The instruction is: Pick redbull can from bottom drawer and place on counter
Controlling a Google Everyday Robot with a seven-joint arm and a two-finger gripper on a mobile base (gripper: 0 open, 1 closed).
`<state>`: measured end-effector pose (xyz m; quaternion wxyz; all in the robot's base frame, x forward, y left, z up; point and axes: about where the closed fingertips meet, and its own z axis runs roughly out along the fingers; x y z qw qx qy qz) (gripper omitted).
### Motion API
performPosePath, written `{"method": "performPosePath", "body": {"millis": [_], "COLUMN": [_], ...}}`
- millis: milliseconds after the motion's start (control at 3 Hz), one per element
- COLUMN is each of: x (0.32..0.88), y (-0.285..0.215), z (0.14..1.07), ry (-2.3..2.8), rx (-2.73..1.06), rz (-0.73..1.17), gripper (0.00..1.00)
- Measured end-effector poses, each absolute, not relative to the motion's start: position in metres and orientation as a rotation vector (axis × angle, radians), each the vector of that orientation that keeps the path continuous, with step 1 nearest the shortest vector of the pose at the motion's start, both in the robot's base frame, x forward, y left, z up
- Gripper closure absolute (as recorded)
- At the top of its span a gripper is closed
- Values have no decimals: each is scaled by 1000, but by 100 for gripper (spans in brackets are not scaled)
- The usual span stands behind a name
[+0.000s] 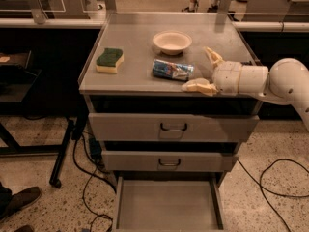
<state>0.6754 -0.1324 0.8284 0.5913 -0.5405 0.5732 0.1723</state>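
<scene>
The redbull can (173,70) lies on its side on the counter (135,47), near the front edge, below the bowl. My gripper (203,71) is open just to the right of the can, apart from it, with one finger (213,57) toward the back and the other (199,86) at the counter's front edge. The bottom drawer (166,207) is pulled out and shows only its bare grey floor.
A cream bowl (172,42) stands behind the can. A green and yellow sponge (109,60) lies at the counter's left. The two upper drawers (173,127) are closed. Cables (277,187) trail on the floor on both sides. A shoe (19,202) shows at the lower left.
</scene>
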Motion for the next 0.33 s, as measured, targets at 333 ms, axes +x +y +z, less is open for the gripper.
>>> {"method": "performPosePath", "body": {"millis": [333], "x": [675], "y": [-132], "z": [828], "ry": [1334], "rx": [-1257], "rz": [401], "gripper": [0]}}
